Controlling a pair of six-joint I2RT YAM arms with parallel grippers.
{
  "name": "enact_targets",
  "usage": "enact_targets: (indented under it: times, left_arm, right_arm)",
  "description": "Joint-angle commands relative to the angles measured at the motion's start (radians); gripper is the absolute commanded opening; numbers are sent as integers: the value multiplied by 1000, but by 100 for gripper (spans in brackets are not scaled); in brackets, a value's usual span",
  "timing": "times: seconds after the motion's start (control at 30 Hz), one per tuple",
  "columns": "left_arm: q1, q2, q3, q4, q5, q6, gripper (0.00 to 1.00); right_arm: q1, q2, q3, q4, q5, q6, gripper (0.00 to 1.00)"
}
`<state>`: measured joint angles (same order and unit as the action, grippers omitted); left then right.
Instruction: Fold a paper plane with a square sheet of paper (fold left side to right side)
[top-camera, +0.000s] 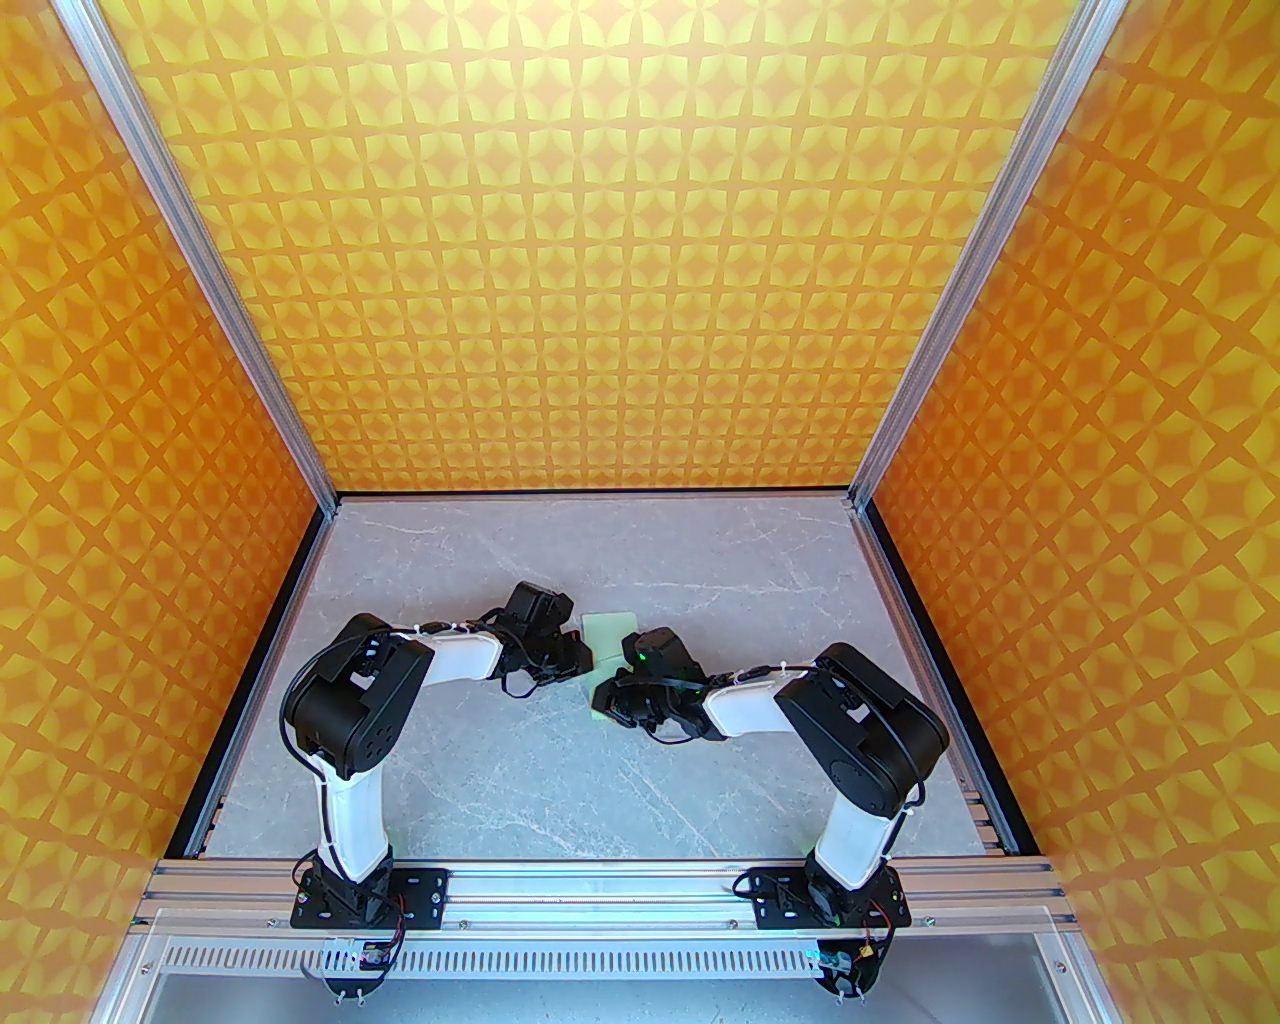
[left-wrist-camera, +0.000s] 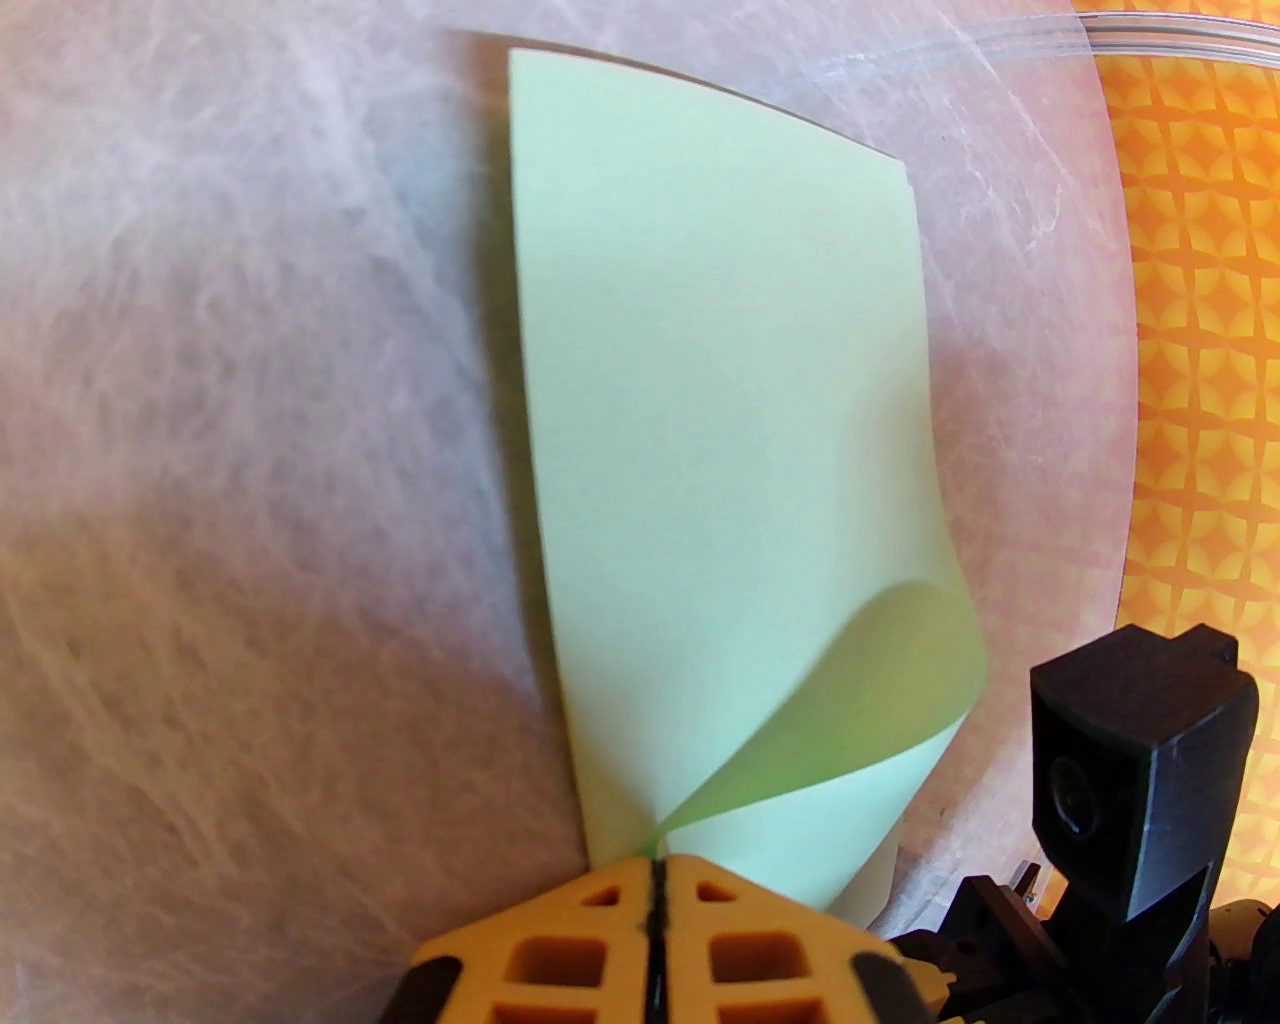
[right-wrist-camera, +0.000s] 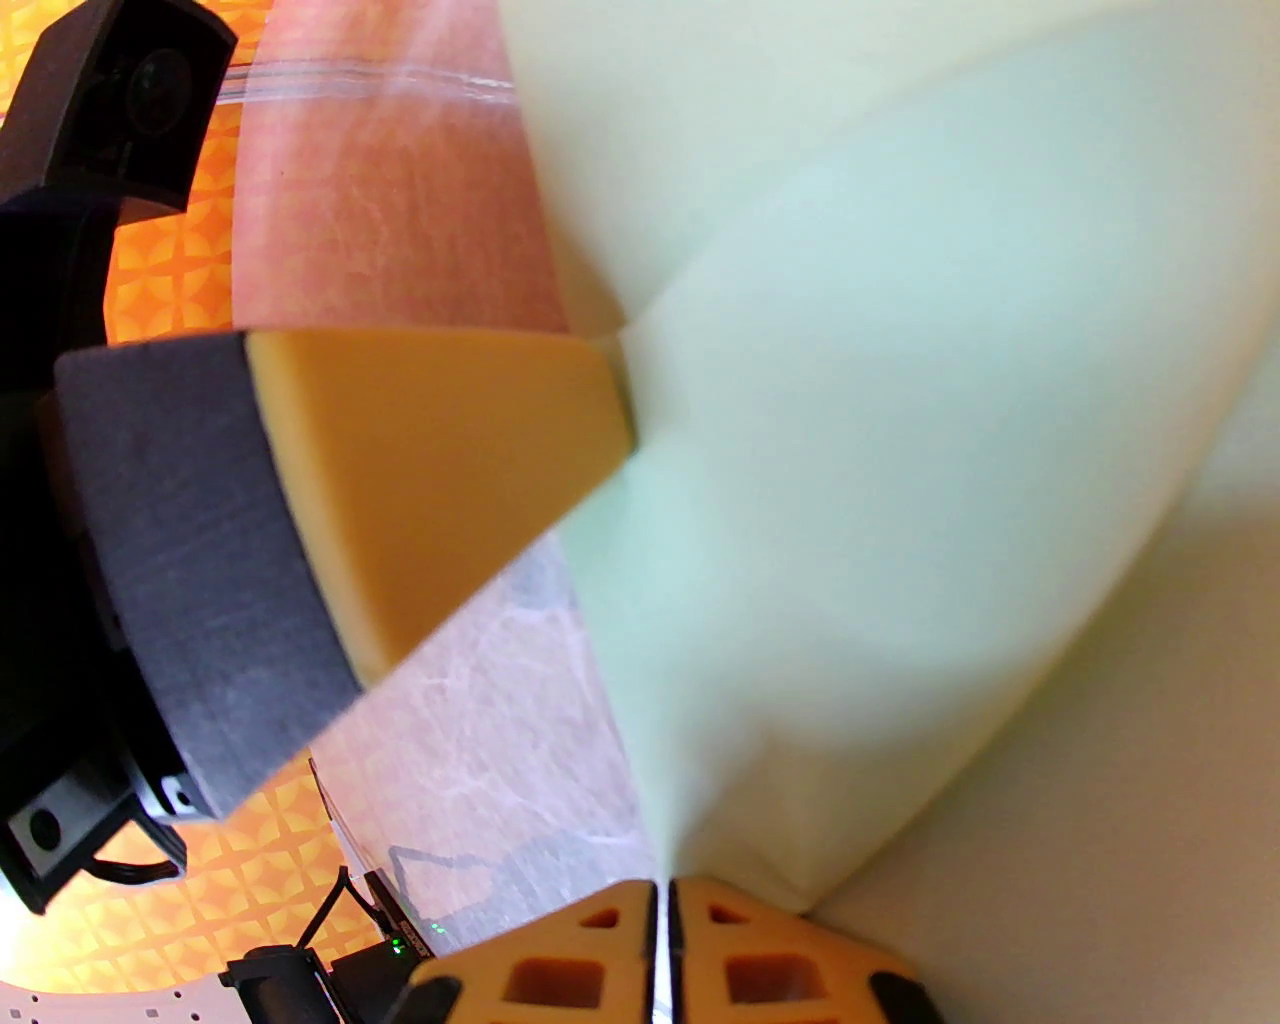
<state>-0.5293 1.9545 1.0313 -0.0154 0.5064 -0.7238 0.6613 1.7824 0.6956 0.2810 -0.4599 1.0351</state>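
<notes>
The sheet of paper (top-camera: 612, 634) is pale mint green and lies doubled over on the grey table between the two grippers. In the left wrist view the sheet of paper (left-wrist-camera: 720, 400) stretches away from me, its near right corner curled up. My left gripper (left-wrist-camera: 655, 866) is shut on the middle of the sheet's left edge. My right gripper (right-wrist-camera: 660, 890) is shut on a lifted flap of the sheet of paper (right-wrist-camera: 900, 400), with the left gripper's orange finger (right-wrist-camera: 430, 470) pinching the same sheet close by. From above, the left gripper (top-camera: 585, 655) and right gripper (top-camera: 605, 700) nearly meet. A paper plane is out of view.
The grey marble table (top-camera: 500, 780) has open room around the arms. Orange patterned walls close in the back and both sides. The right arm's black wrist camera housing (left-wrist-camera: 1140, 740) sits just right of the sheet.
</notes>
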Motion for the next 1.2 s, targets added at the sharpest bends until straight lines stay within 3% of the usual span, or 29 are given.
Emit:
enact_targets:
  times: [0.0,0.57,0.7,1.17]
  left_arm:
    - [-11,63,9,-33,-56,22,10]
    - [-20,55,6,-37,-56,36,10]
    - [-23,57,6,-41,-56,39,10]
    - [-27,58,11,-50,-56,42,10]
  right_arm:
    - [19,-1,-4,-132,12,-21,12]
    - [36,-103,123,-348,57,-145,12]
    - [4,-128,152,-361,95,-151,5]
    - [-59,35,254,-382,89,-204,2]
